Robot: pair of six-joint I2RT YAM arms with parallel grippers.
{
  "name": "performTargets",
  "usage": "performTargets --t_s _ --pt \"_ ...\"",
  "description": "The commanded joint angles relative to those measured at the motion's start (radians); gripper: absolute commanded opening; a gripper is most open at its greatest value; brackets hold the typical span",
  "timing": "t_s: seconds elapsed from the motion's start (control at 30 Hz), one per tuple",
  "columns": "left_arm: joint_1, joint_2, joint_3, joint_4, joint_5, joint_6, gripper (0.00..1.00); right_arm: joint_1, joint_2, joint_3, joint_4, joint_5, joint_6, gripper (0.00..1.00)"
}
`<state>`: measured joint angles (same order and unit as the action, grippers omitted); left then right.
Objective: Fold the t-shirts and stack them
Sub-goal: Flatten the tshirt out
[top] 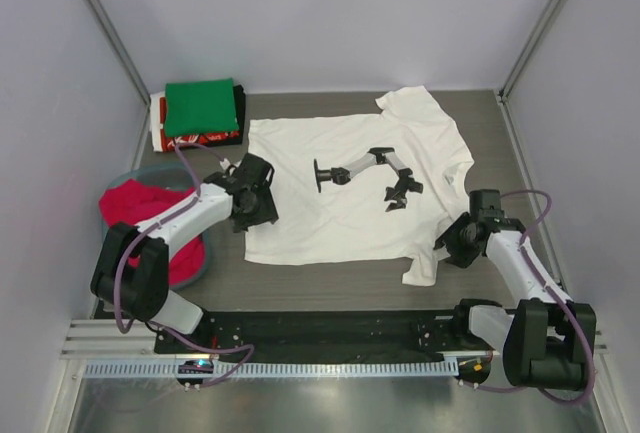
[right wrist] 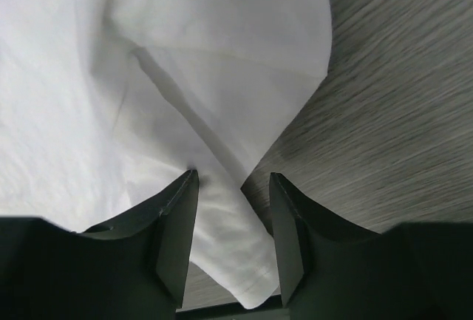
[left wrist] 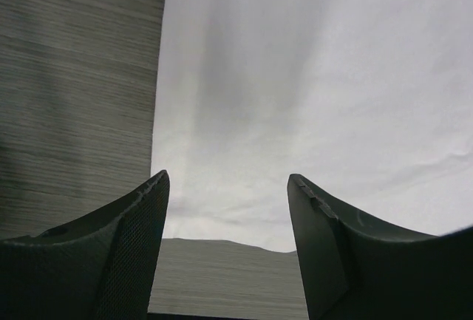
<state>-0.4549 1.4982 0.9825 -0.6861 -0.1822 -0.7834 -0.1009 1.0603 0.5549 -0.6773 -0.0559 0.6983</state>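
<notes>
Left gripper point(left wrist: 228, 181) wide apart over white t-shirt point(top: 330, 215) edge; right gripper point(right wrist: 233, 176) parted astride opposite edge; neither grips.

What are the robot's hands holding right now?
Nothing yet. The left gripper hangs open over the white t-shirt; the right gripper straddles its sleeve, jaws open, not pinching.

No words can be read anywhere: the white t-shirt point(top: 330, 218) carries only a black picture print point(top: 366, 173) (no lettering), and the marks on the red-and-white shirt point(top: 210, 140) are too small.
</notes>
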Motion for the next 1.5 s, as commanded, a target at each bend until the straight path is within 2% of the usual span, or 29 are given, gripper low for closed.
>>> performTargets --t_s 0.0,0.13,0.23,0.37,0.5,0.67,0.77,0.93,1.03,1.07,1.13,1.27,1.4,1.47 --pt "-0.014 -0.032 -0.031 0.011 0.009 -0.039 0.66 0.01 0.012 -0.009 0.062 -0.018 0.062 0.48" --pt "-0.018 -0.035 -0.088 0.057 0.05 -0.063 0.67 0.01 0.036 -0.035 0.076 0.04 0.09 0.38" --pt "-0.016 -0.032 -0.125 0.083 0.061 -0.076 0.67 0.01 0.035 -0.059 0.084 0.094 0.108 0.37" --pt "-0.018 -0.044 -0.142 0.097 0.061 -0.074 0.67 0.01 -0.035 -0.073 0.096 0.116 0.124 0.39" --pt "-0.016 -0.067 -0.14 0.095 0.056 -0.073 0.67 0.01 -0.086 -0.066 0.096 0.154 0.142 0.48" --pt "-0.018 -0.081 -0.142 0.091 0.056 -0.077 0.67 0.01 -0.057 -0.073 0.099 0.157 0.135 0.47" --pt "-0.018 -0.063 -0.156 0.105 0.064 -0.082 0.67 0.012 -0.01 -0.105 0.136 0.108 0.129 0.4" --pt "-0.018 -0.035 -0.192 0.164 0.098 -0.1 0.67 0.01 0.032 -0.147 0.2 0.029 0.119 0.36" --pt "-0.016 -0.006 -0.209 0.192 0.101 -0.103 0.67 0.01 0.053 -0.156 0.22 0.018 0.11 0.14" --pt "-0.013 0.002 -0.217 0.197 0.099 -0.105 0.67 0.01 0.052 -0.15 0.219 0.021 0.109 0.03" --pt "-0.007 0.031 -0.225 0.212 0.101 -0.102 0.65 0.009 0.043 -0.135 0.203 0.04 0.113 0.01" --pt "0.059 0.051 -0.24 0.211 0.112 -0.082 0.57 -0.003 -0.025 -0.018 0.076 0.214 0.122 0.01" --pt "0.133 0.036 -0.248 0.197 0.113 -0.051 0.56 -0.066 -0.088 0.077 -0.024 0.341 0.095 0.01" --pt "0.154 0.033 -0.245 0.188 0.115 -0.031 0.56 -0.085 -0.102 0.085 -0.036 0.347 0.105 0.01"
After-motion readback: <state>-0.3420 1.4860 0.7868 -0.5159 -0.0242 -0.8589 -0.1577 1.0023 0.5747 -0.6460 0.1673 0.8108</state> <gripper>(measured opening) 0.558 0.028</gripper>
